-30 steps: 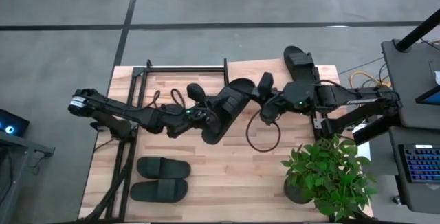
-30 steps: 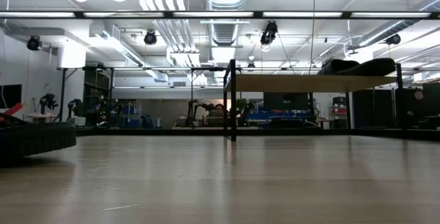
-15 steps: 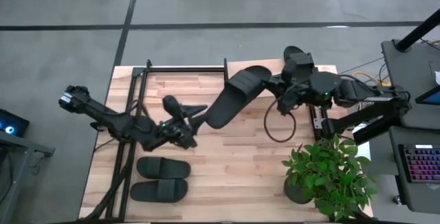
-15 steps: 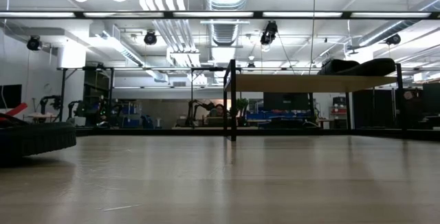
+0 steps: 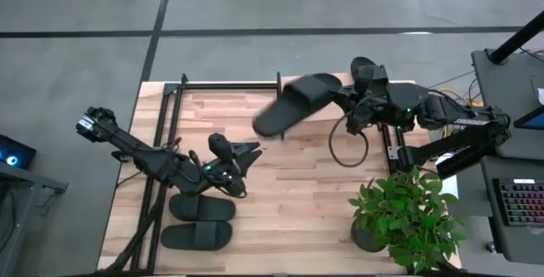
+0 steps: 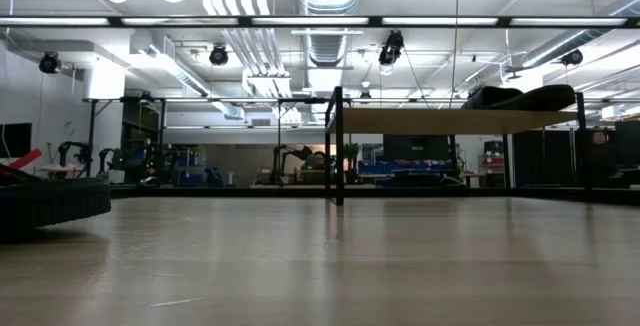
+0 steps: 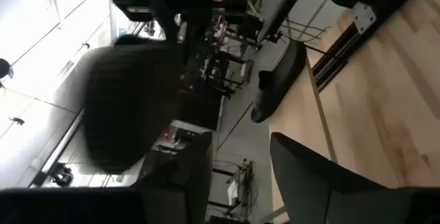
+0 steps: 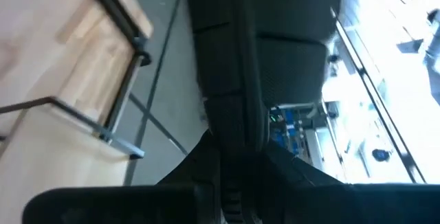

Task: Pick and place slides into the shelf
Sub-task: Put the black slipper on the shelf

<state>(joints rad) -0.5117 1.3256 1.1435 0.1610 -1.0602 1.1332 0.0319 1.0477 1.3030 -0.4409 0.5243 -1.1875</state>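
Observation:
My right gripper [image 5: 344, 105] is shut on a black slide [image 5: 297, 103], held in the air over the table's far middle beside the shelf [image 6: 450, 121]. Another slide [image 5: 371, 73] lies sole down on the shelf's plank top at the far right and also shows in the low view [image 6: 520, 96]. Two more slides [image 5: 202, 209] [image 5: 197, 236] lie side by side on the table near the left front. My left gripper [image 5: 246, 151] stands open just beyond them, pointing level toward the right, with nothing between its fingers. My right gripper pinches the slide's end nearest to it [image 8: 234, 138] between its two fingers. The fingers come level from the table's right side and lie along the slide. The slide sticks out from them toward the left, lifted clear of table and shelf.
A potted plant [image 5: 408, 217] stands at the near right corner. A loop of black cable [image 5: 344, 145] hangs under my right arm. A thin black frame [image 5: 229, 82] runs along the far left edge. Bare wood lies in the table's middle and near middle.
My left gripper has let go of the slide and drawn back toward the table's left and near edge. My right gripper has carried the slide up, toward the far edge and a little to the right; the slide now hangs from that gripper alone.

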